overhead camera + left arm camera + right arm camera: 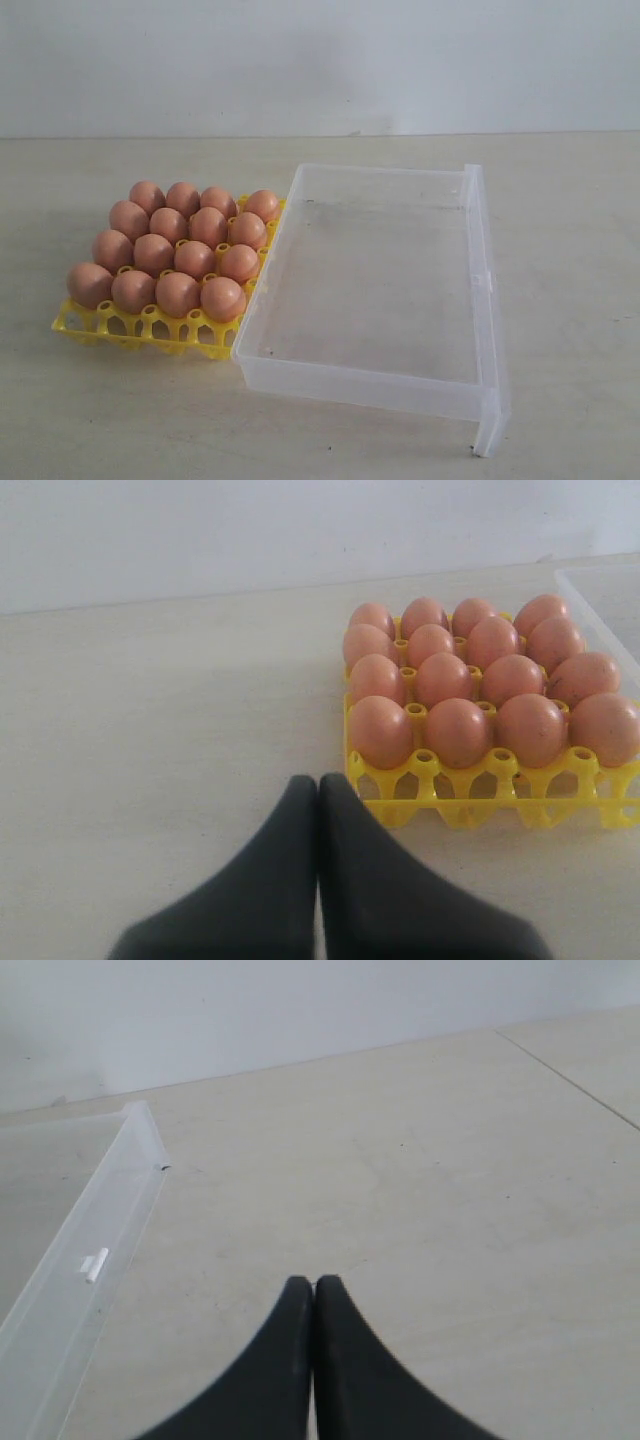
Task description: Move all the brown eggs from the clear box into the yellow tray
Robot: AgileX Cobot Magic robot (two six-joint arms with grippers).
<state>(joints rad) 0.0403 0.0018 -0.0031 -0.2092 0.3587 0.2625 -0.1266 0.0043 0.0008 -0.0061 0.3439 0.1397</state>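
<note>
Sixteen orange-brown oval eggs (194,258) fill the bright yellow plastic grid tray (128,328), just beside the clear plastic box (360,384) at its nine o'clock, one tray corner blurred behind the box wall. The left gripper (318,783) and right gripper (314,1284) each show dark jaws pressed together, bases cut off.

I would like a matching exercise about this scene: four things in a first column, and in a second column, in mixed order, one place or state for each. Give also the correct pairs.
Column one
1. brown eggs
2. clear box
3. yellow tray
4. right gripper

Column two
A. shut, holding nothing
B. transparent, with no egg inside
C. sitting in cups, in four rows
D. openwork grid under the eggs, left of the box in the exterior view

Pairs: 1-C, 2-B, 3-D, 4-A
</note>
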